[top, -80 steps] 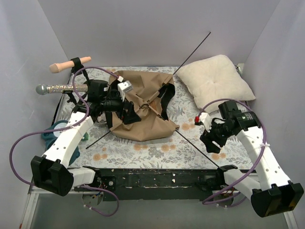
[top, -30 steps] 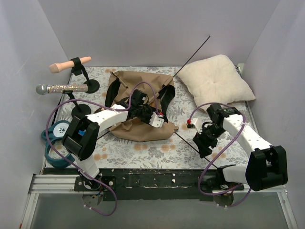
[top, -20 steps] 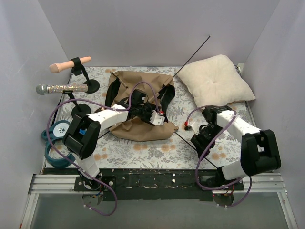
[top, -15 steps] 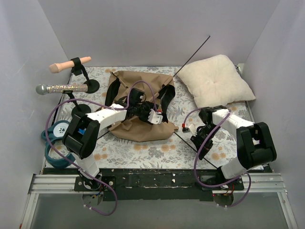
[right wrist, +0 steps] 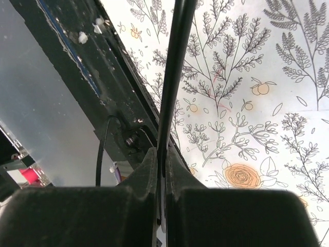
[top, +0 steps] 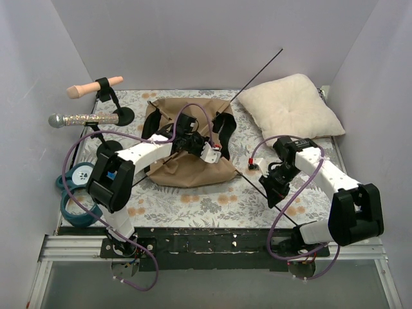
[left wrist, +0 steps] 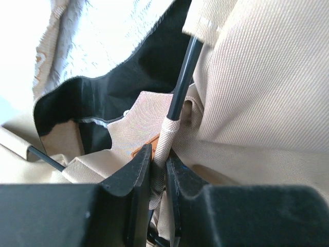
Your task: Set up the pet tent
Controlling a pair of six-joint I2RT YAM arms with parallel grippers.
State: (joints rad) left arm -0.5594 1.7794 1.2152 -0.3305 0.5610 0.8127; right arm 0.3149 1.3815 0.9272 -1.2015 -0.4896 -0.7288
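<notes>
Right hand (top: 273,192), shifted inward, clenches the pole (right wrist: 172,77) running diagonally into the pet tent (top: 187,174), left hand (left wrist: 158,162) pinching its sleeve (left wrist: 163,135)

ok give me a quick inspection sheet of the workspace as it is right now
surface: floral cloth lying flat
job's things: pet tent collapsed in a tan heap, not standing; pole runs diagonally through it, far tip in the air
clutter: cream pillow far right; microphone and peach handle clamped far left; teal rings at left edge
end effectors: left end effector shut on the tent's tan sleeve; right end effector shut on the pole near the front edge
cables: purple cables loop off both arms, one arcing over the tent
surroundings: plain grey walls on three sides; black rail along the near edge
</notes>
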